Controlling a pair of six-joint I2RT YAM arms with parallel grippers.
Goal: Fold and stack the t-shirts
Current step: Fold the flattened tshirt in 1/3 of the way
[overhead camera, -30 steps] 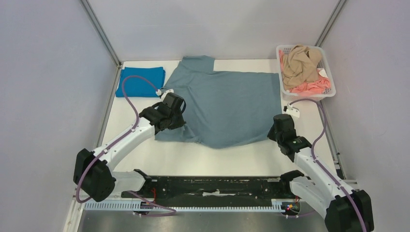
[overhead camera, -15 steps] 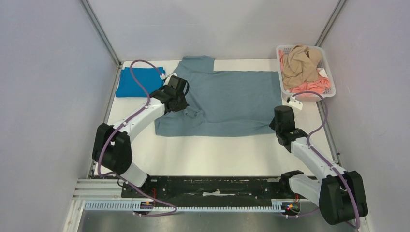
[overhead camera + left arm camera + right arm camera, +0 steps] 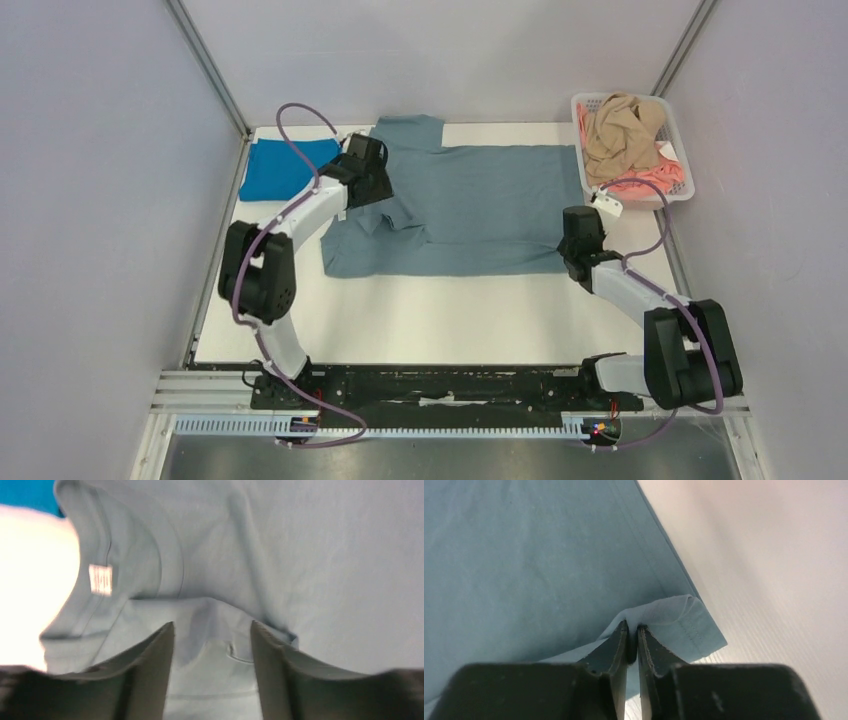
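A dusty grey-blue t-shirt point(image 3: 480, 210) lies on the table, its near part folded back over itself. My left gripper point(image 3: 375, 192) hovers open just above its collar end, nothing between the fingers point(image 3: 162, 652). The white neck label point(image 3: 100, 579) shows to the left of them. My right gripper point(image 3: 568, 258) sits at the shirt's near right corner, its jaws almost together, pinching a small peak of the hem point(image 3: 674, 612). A folded bright blue t-shirt point(image 3: 275, 170) lies at the back left. Tan point(image 3: 620, 125) and pink point(image 3: 650, 180) t-shirts fill the basket.
A white basket point(image 3: 676, 125) stands at the back right corner, close to my right arm's cable. Metal frame posts rise at both back corners. Bare white table point(image 3: 440, 320) stretches between the shirt and the arm bases.
Both grippers carried the shirt's near edge away from the bases, folding it over. The left gripper then opened and let go of the cloth; the right still pinches the corner.
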